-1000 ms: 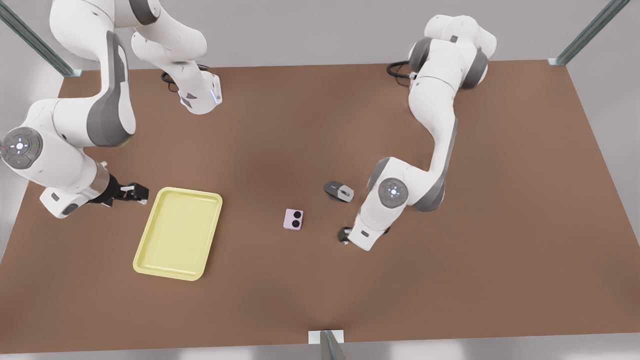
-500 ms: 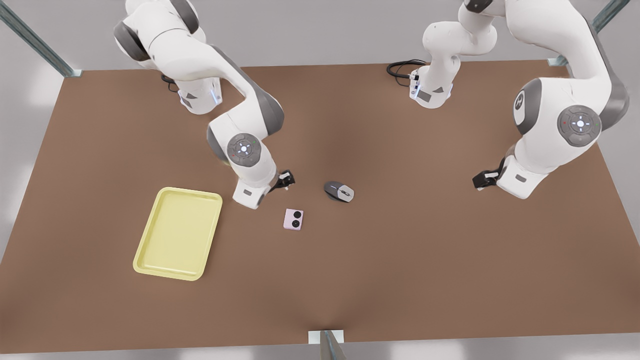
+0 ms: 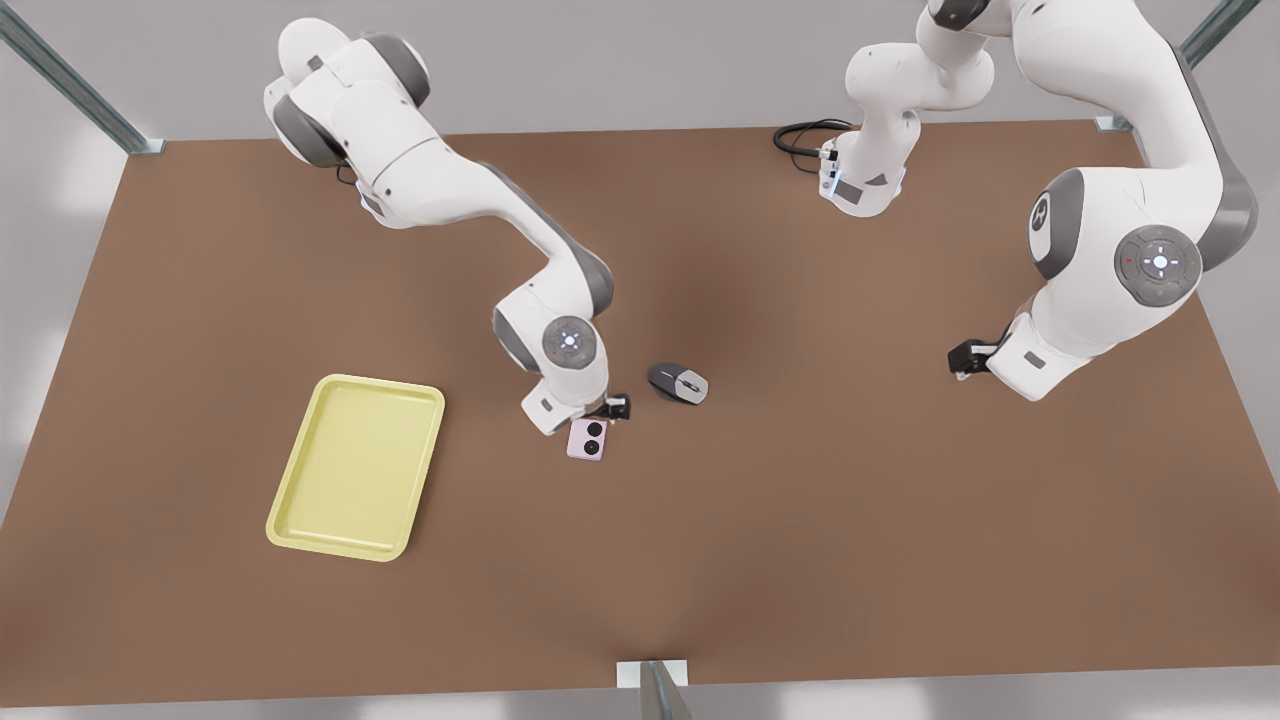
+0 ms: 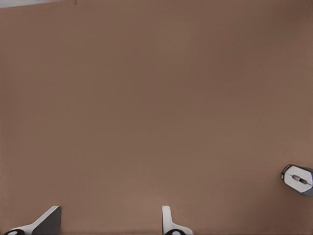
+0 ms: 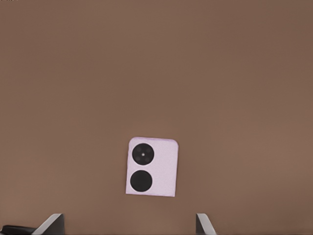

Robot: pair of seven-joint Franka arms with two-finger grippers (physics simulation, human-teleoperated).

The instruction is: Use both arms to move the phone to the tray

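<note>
Two glossy white jointed robot arms (image 3: 450, 190) with rounded shells and dark grey joint sections; each wrist carries a grey round cap (image 3: 570, 340) with a small lit centre and tiny red and green dots; a black cable (image 3: 800, 135) coils at one white base; small black grippers (image 3: 616, 407), perhaps white-trimmed.

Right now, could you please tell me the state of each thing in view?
phone: flat on the table, cameras up, ungrasped.
tray: holds nothing.
mouse: upright, untouched.
right gripper: open, just by the phone.
left gripper: open, waiting at the front view's right.
</note>
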